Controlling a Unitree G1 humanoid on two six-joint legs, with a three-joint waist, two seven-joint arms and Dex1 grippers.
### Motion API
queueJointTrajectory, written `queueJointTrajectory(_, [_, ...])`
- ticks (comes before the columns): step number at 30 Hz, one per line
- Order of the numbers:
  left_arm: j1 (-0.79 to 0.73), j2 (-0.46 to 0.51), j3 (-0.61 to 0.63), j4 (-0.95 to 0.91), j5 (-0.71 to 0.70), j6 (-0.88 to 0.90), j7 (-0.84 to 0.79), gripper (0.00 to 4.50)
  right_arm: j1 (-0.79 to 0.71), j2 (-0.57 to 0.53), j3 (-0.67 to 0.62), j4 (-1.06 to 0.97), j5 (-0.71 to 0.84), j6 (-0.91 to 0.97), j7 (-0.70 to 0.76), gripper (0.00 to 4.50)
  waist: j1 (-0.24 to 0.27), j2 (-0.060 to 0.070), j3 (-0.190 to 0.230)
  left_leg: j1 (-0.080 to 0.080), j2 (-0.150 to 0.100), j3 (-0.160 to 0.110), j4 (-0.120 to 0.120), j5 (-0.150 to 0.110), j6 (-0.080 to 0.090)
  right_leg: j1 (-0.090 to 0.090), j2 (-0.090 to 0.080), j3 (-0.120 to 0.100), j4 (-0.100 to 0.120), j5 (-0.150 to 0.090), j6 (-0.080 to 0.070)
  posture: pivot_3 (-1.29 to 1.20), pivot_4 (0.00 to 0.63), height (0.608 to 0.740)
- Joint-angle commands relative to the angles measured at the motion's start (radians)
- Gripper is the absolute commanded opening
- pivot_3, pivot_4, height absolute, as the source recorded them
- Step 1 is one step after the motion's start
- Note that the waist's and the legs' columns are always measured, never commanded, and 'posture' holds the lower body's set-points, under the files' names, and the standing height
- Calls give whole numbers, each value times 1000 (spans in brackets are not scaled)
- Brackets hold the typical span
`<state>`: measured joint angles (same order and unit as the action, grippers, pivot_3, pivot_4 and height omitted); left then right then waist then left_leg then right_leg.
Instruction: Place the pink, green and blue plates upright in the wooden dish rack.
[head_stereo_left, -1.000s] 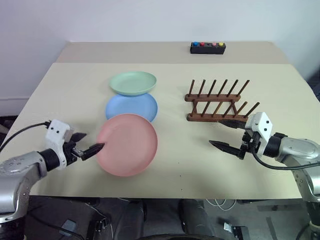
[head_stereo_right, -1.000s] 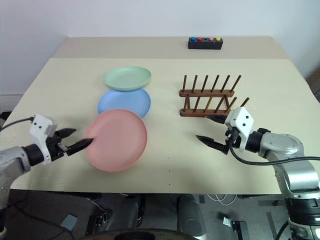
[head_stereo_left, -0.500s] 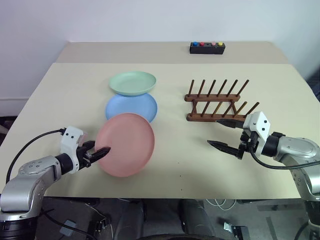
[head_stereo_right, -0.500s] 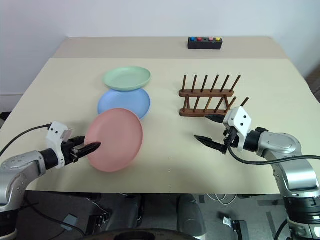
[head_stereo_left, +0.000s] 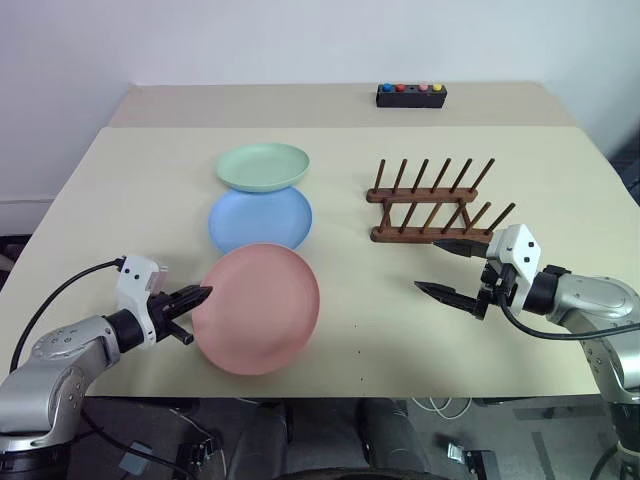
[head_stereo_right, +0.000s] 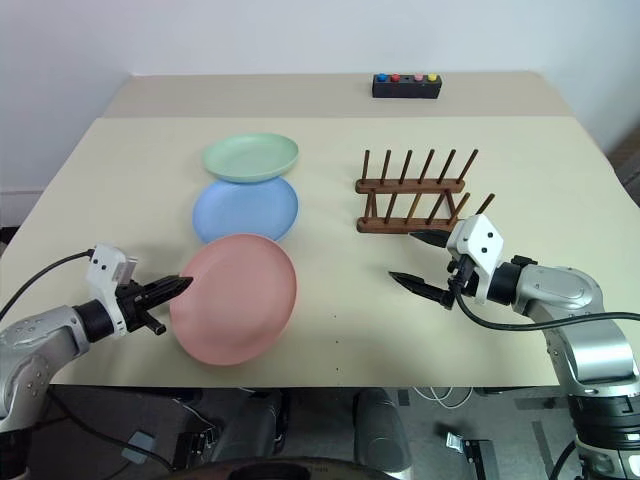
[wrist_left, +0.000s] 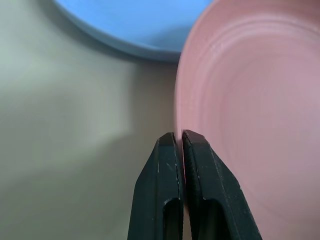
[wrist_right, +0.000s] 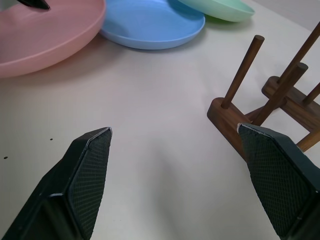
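From my station I see the left gripper (head_stereo_left: 198, 296) pinched narrow at the near-left edge of the round pink plastic plate (head_stereo_left: 262, 308), its two black fingers (wrist_left: 167, 185) pressed together with only a sliver between them. In the left wrist view the pink rim runs right up to that sliver, so I read it as clamped on the plate's edge, though the rim inside the fingers is too thin for me to see outright. The pink plate sits near the front of the beige table (head_stereo_left: 120, 190), lying nearly flat, and its far edge is just beside or slightly over the round blue plastic plate (head_stereo_left: 260, 219); I cannot tell which. The blue plate lies flat behind it, and the round pale-green plastic plate (head_stereo_left: 264, 166) lies behind that, its near rim overlapping the blue one. To the right of the plates, well apart from them, stands the small dark-brown wooden dish rack (head_stereo_left: 430, 203), two rails with rows of thin upright pegs, all slots bare. My right gripper (head_stereo_left: 450, 268) hovers just in front of the rack's near rail with its fingers spread wide, holding nothing; in the right wrist view one finger (wrist_right: 272, 180) is just beside the rack's corner peg. At the far edge of the table rests a small black box with coloured buttons (head_stereo_left: 410, 95).
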<state>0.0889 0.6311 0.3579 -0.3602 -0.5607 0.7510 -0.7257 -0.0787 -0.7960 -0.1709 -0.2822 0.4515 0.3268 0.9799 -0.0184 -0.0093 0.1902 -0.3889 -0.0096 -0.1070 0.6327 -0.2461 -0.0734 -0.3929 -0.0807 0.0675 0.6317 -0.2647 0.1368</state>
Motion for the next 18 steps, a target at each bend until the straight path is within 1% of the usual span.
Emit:
queueJointTrajectory(1, [-52, -19, 89, -66, -91, -28, 20, 55, -26, -14, -16, -46, -15, -38, -4, 4123, 1, -1, 0, 0, 0, 0, 0, 0, 0, 0, 0, 0, 0, 0, 0, 0, 150, 734])
queueJointTrajectory(5, [-152, -17, 138, -66, -140, -24, 79, 55, -75, -17, -4, -63, -45, -59, -19, 4123, 4, -1, 1, 0, 0, 0, 1, 0, 0, 0, 0, 0, 0, 0, 0, 0, 150, 734])
queueJointTrajectory(9, [-243, -1, 135, -58, -131, -35, 128, 55, -117, -17, 17, -66, -93, -101, -28, 4123, 2, -1, 1, -1, 0, 0, 1, 0, 0, 0, 0, 0, 0, 2, 2, 0, 150, 734])
queueJointTrajectory(12, [-419, 11, 77, -51, -78, -32, 244, 55, -187, -13, 73, -58, -194, -194, -49, 4123, 3, -2, 2, -1, 0, 0, 0, 0, 0, -1, 0, 0, -1, 2, 3, 0, 150, 734])
queueJointTrajectory(15, [-592, -34, 24, -24, -44, -4, 380, 55, -253, 10, 144, -57, -295, -290, -82, 4123, 4, -5, 2, -2, 0, -1, 2, 1, -2, -1, 1, -1, 0, 3, 3, 0, 150, 734])
queueJointTrajectory(18, [-676, -64, -9, -3, -12, -2, 446, 55, -287, 20, 198, -38, -371, -368, -97, 4123, 1, -5, 2, -2, -1, -1, 1, 1, -2, 0, 0, -1, -2, 3, 3, 0, 150, 734])
